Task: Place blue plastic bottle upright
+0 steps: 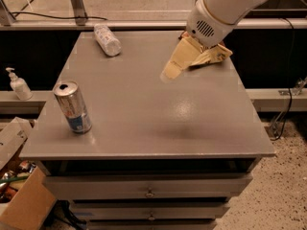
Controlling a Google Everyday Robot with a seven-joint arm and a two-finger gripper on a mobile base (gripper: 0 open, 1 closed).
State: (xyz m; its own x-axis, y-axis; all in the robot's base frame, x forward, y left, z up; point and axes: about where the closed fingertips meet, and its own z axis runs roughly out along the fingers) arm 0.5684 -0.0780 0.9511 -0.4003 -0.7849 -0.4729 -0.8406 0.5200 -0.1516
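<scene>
The claw [169, 73] hovered over the tabletop [144, 123], its grip impossible to tell; the blue plastic bottle [107, 40] lay sideways, well apart.

arm [230, 1]: enters top right, slanting down-left | tool [170, 72]: mid-air, upper centre-right, tip down-left
</scene>
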